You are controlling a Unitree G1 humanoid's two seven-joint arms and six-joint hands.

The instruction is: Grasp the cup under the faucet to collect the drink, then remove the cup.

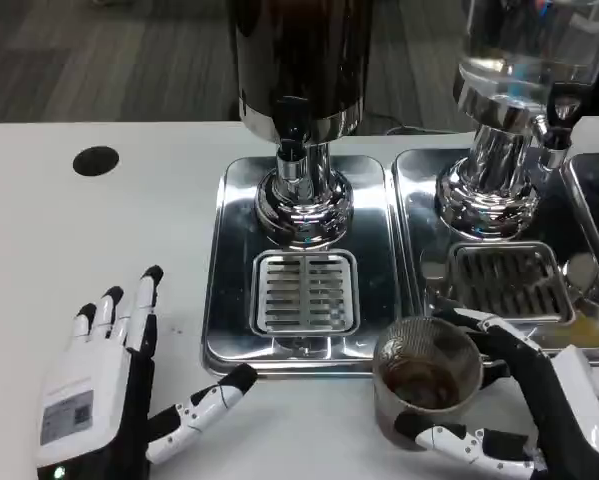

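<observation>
Far left on the white table (39,220) I see a round black hole (96,161) in the top. Near left, my left hand (104,395) lies flat, back up, fingers spread wide, thumb out to the right; it holds nothing and sits well apart from the cup.

Centre: the left dispenser (299,60), a dark tank on a chrome base, w/ its faucet (292,150) pointing down over a slotted drip grate (306,292) in a chrome tray (229,260). The tank looks dark throughout; I can't tell how full it is. Nothing stands on this grate.

Right of centre, near edge: the cup (426,372), a clear glass w/ brown drink in the bottom part, froth or residue on the inner wall. It stands upright on the table just in front of the trays, between the two grates, not under either faucet. My right hand (524,400) holds it from the right, one finger over the far rim side, another round the near base.

Far right: the second dispenser (529,50), clear tank w/ a clear liquid visible in the lower part, a black tap handle (559,130) at its right, chrome base, and its own drip grate (509,282) in a second tray (419,200). Yellowish liquid pools along that tray's near right edge.
</observation>
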